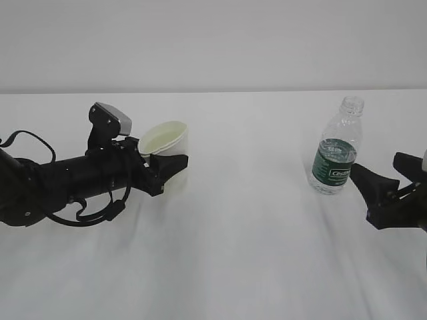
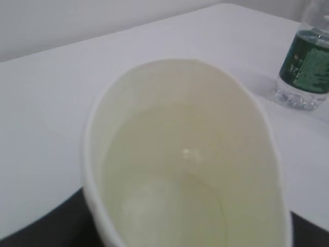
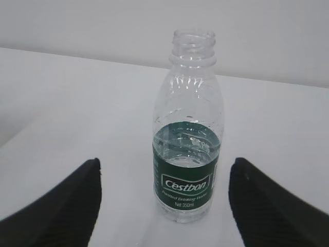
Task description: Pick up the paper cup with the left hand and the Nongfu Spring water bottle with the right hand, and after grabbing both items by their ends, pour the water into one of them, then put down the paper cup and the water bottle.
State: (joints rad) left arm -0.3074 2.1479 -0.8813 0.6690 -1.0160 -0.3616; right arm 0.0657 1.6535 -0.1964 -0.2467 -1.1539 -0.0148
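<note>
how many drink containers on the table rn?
2. The paper cup sits left of centre, squeezed oval in the left gripper. The water bottle stands upright on the right, uncapped, just ahead of the open right gripper. Nothing seems hidden.

A plain white surface (image 1: 220, 267) fills the lower part of the exterior view, smooth and matte with faint soft creases. Its far edge runs level across the view. Behind that edge stands a pale grey-white wall (image 1: 213, 40), bare and evenly lit.
</note>
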